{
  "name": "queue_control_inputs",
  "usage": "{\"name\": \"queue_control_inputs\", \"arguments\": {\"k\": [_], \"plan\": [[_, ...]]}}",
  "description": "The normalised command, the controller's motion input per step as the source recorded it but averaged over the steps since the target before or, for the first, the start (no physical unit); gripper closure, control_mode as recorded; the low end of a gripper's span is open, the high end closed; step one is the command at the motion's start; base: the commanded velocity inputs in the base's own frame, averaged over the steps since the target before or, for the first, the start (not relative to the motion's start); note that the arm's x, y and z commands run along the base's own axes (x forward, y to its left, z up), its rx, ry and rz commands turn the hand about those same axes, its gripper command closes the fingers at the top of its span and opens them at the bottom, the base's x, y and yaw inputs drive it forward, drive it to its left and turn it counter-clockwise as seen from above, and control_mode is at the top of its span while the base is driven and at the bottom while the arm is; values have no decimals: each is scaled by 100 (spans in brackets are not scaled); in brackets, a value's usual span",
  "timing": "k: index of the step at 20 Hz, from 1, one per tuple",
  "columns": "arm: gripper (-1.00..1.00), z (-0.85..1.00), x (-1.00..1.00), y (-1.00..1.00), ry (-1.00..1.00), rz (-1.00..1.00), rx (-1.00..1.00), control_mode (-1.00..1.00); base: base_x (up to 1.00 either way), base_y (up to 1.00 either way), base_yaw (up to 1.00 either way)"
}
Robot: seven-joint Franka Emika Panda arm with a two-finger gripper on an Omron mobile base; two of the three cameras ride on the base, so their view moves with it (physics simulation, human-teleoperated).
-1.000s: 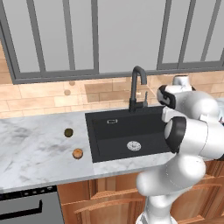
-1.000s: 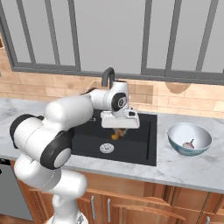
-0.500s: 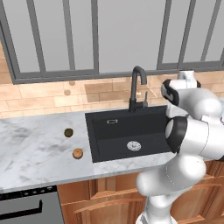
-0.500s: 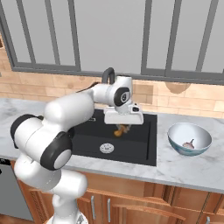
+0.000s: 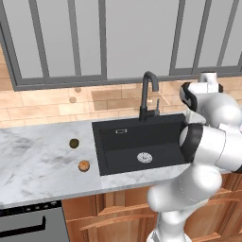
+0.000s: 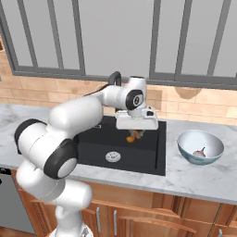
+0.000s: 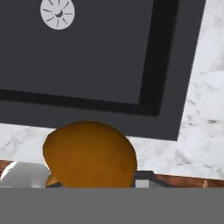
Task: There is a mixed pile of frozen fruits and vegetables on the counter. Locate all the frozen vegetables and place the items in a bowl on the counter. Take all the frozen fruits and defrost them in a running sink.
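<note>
The gripper (image 6: pixel 134 134) is held over the right half of the sink (image 6: pixel 92 139), above the basin, with its jaws drawn narrow on the brown mushroom (image 6: pixel 133 136). In the hand view the rounded brown cap (image 7: pixel 89 153) is seen close against the camera, with the sink's right rim and the marble counter (image 7: pixel 205 109) beyond it.

The bowl (image 6: pixel 201 146) stands on the counter just right of the sink's right edge. A small pale pinkish bulb (image 6: pixel 200 152) lies inside it.

Two round items remain on the counter left of the sink, well apart from the bowl. The dark olive ball (image 5: pixel 73 142) sits nearer the back wall, and the orange ball (image 5: pixel 83 165) nearer the front edge. Both are judged to be the fruits still owed to the sink. No water can be seen running from the faucet (image 5: pixel 148 94).

Handling, as a judgement: the mushroom is likely light and, being frozen, stiff and somewhat slick. Its cap is domed, so a hold across the cap may slip. A hold low on the cap or across the stem would be judged safer. Exactly where the jaws bear on it cannot be told.

The two balls are expected to roll when nudged. They are best taken across their widest part, from directly above.
</note>
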Motion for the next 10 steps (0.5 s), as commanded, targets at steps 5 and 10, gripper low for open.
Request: {"name": "queue_control_inputs", "arguments": {"k": [5, 10], "plan": [[100, 5, 3, -26, 0, 0, 0, -100, 0, 0, 0], [100, 4, 0, -27, 0, 0, 0, -100, 0, 0, 0]]}}
